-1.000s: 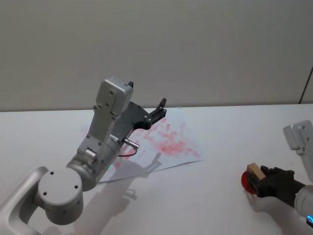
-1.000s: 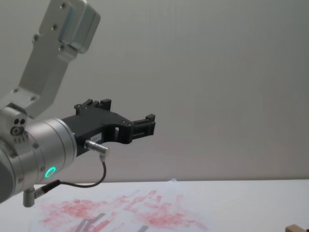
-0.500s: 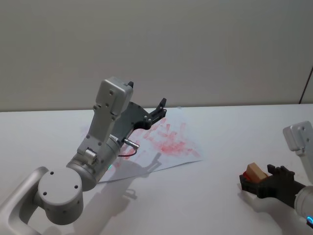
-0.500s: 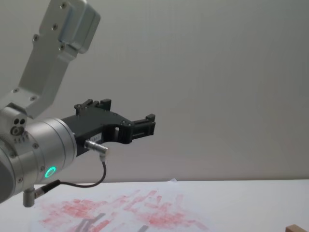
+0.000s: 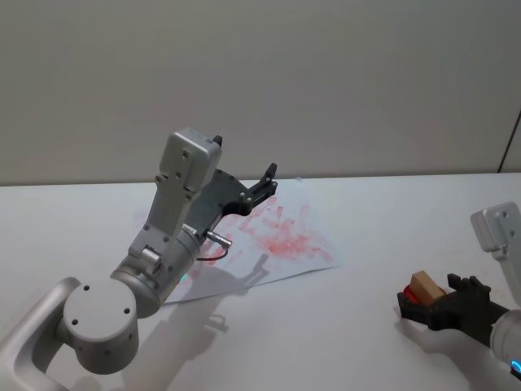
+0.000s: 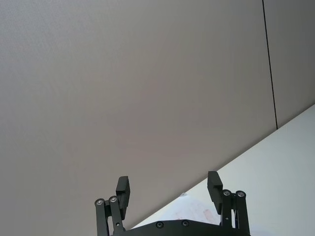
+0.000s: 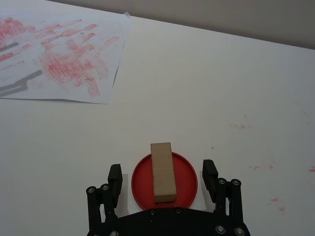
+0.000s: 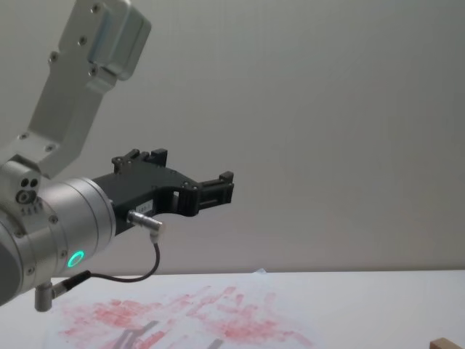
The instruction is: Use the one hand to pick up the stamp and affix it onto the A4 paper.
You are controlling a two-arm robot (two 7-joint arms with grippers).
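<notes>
The stamp, a light tan wooden block, lies on a round red ink pad at the table's right front; it also shows in the head view. My right gripper is open, one finger on each side of the pad, with gaps to the stamp; in the head view the right gripper sits low at the right. The A4 paper, smeared with red prints, lies mid-table and appears in the right wrist view. My left gripper, green-ringed, hangs open in the air above the paper's left part.
The left arm's big silver elbow and wrist stand over the table's left front. White tabletop stretches between the ink pad and the paper. A few red ink specks mark the table on the pad's other side.
My right gripper's fingers have spread away from the stamp and drawn back slightly; the stamp stays on the red pad. The left arm has not moved.
</notes>
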